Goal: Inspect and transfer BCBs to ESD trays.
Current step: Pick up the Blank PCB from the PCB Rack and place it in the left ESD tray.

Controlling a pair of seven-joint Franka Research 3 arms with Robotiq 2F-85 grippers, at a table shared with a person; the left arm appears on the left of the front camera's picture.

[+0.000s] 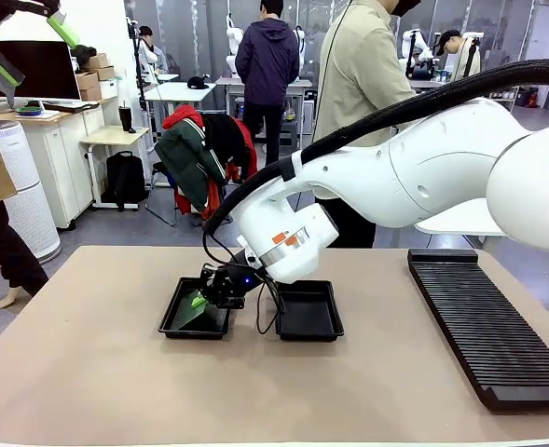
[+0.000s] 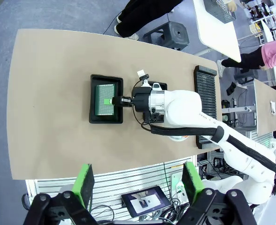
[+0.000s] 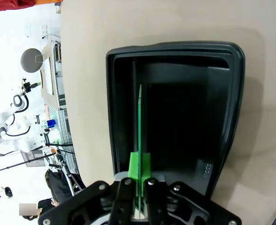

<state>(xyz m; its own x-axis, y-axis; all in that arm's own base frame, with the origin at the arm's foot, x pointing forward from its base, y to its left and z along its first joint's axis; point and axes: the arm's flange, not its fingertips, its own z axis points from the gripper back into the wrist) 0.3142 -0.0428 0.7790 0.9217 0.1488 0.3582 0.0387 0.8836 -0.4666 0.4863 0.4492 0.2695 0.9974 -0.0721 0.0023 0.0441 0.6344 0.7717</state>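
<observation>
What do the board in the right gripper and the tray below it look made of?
BCB: thin rigid green laminate, probably fibreglass, with a fine grid on its face; edge-on it looks straight. ESD tray: moulded black plastic, semi-gloss, its rounded rim catching soft highlights.

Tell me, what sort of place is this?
Most likely a robotics lab or workshop: a white robot arm holds a green circuit board tilted in a black tray, with a computer screen and cardboard boxes behind.
</observation>
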